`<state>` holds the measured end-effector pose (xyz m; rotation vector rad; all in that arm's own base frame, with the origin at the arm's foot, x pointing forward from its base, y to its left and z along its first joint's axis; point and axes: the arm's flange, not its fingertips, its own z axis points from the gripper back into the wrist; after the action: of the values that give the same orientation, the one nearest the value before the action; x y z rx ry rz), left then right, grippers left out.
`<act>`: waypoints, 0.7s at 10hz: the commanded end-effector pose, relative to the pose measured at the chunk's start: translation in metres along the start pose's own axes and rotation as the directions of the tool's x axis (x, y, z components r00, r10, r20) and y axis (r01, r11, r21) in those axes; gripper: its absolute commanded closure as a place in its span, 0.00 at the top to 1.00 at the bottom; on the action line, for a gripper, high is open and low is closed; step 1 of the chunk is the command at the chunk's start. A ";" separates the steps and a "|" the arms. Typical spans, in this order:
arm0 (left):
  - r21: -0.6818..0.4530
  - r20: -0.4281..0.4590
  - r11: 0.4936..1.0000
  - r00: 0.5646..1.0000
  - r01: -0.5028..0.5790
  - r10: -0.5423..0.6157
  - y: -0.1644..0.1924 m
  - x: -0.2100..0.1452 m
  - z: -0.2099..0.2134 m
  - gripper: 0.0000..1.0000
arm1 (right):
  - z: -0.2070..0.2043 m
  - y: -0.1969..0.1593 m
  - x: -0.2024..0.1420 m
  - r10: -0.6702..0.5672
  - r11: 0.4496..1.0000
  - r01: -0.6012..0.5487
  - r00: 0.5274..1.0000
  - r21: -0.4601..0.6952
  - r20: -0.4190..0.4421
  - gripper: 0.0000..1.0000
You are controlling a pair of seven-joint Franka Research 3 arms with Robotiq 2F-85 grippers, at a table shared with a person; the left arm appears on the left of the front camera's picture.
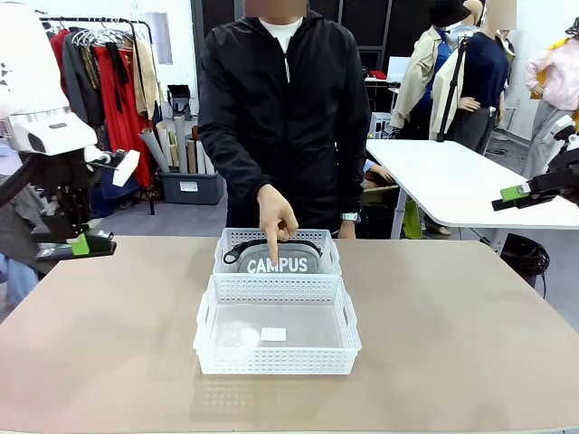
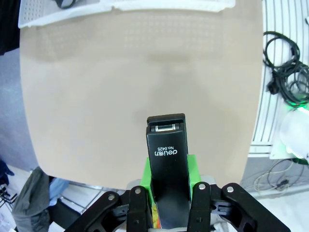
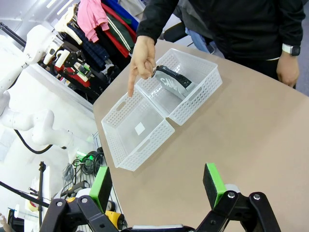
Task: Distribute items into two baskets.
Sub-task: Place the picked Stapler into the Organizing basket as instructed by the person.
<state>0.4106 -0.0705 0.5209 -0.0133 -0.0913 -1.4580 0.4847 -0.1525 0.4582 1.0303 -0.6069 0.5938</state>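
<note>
The left tool point(image 2: 169, 205) is gripping the black stapler point(image 2: 167, 164) between its green pads, well off to the side of the two white baskets, out over the table point(image 1: 470, 325) edge. The grey pouch point(image 1: 282, 260) is already lying in the far basket point(image 1: 233, 246), and the person's hand point(image 1: 277, 217) is pointing a finger down beside it toward the near basket point(image 1: 277, 362), which is holding only a small white label. So the stapler likely belongs in the near one. To do this well, the left tool should be carrying the stapler across, clearing the near wall, lowering inside, then releasing. The right tool point(image 3: 159, 193) is standing wide open, holding nothing, well back from both baskets
</note>
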 end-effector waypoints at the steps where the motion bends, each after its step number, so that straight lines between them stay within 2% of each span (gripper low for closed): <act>1: -0.002 0.020 1.000 1.000 -0.022 0.022 -0.018 0.016 0.004 0.06 | -0.001 0.004 0.000 0.000 1.000 0.000 1.000 -0.009 0.005 1.00; 4: -0.027 0.025 0.999 0.999 -0.025 0.026 -0.034 0.049 0.002 0.06 | -0.001 0.004 0.000 0.000 1.000 0.000 1.000 -0.009 0.005 1.00; 7: -0.073 0.030 0.997 1.000 -0.008 0.010 -0.033 0.088 -0.009 0.06 | -0.001 0.004 0.000 0.000 1.000 0.000 1.000 -0.009 0.005 1.00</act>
<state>0.3821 -0.1554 0.5151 -0.0669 -0.0589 -1.4636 0.4846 -0.1526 0.4582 1.0303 -0.6069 0.5938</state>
